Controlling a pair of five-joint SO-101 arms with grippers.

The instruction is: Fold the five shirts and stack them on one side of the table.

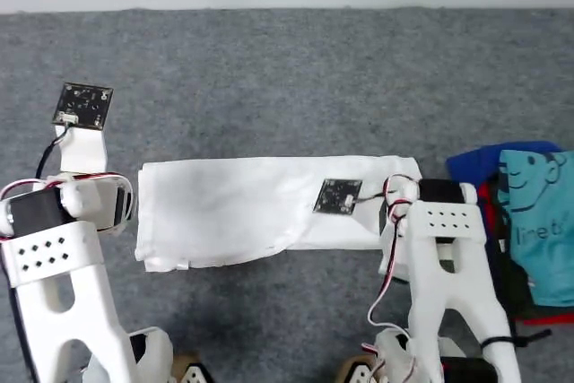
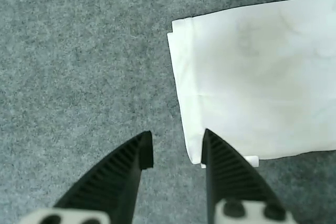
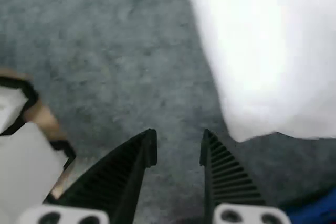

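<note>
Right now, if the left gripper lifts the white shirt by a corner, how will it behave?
Likely floppy: the white shirt lies flat in thin folded layers, so a corner lift would probably drape and unfold. Pushed, it may bunch rather than slide; the grey felt-like surface looks rough.

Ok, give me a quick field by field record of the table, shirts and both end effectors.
surface: grey carpeted table
white shirt: partly folded, lying flat mid-table
shirt pile: coloured, teal on top, at the high view's right edge
left end effector: open, over bare carpet beside the white shirt's edge
right end effector: open, over carpet near the white shirt's corner
</note>
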